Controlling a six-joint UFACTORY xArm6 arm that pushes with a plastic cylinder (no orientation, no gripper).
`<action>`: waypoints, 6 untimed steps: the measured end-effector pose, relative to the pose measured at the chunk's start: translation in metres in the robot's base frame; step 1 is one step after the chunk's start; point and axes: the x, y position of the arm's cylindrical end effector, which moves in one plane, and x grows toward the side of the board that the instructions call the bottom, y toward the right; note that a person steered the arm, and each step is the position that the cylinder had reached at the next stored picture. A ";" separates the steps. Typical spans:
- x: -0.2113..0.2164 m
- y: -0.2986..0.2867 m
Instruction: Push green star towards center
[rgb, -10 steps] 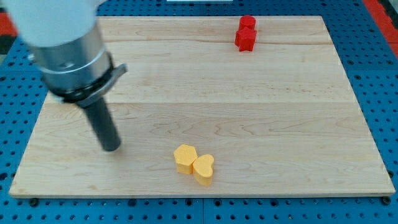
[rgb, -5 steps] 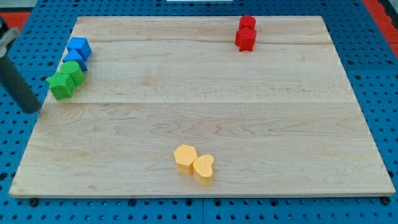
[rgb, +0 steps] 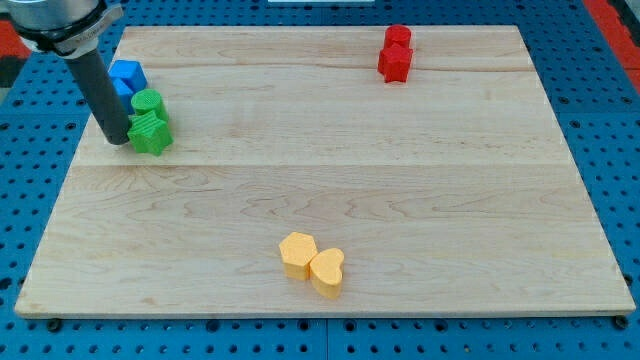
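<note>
The green star (rgb: 151, 133) lies on the wooden board (rgb: 400, 180) near its upper left. A second green block (rgb: 148, 103), rounded, touches it just above. My tip (rgb: 117, 139) stands right against the star's left side. The dark rod rises from it up to the view's top left. A blue block (rgb: 127, 77) lies just above the greens, partly hidden behind the rod.
Two red blocks (rgb: 395, 54) sit together near the board's top edge, right of the middle. A yellow block (rgb: 298, 253) and a yellow heart (rgb: 327, 272) touch each other near the bottom edge.
My tip has swung from off the board's left edge onto the board. The green star and the other green block have shifted right, away from the left edge.
</note>
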 end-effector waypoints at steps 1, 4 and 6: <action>0.000 0.016; -0.013 0.147; -0.013 0.147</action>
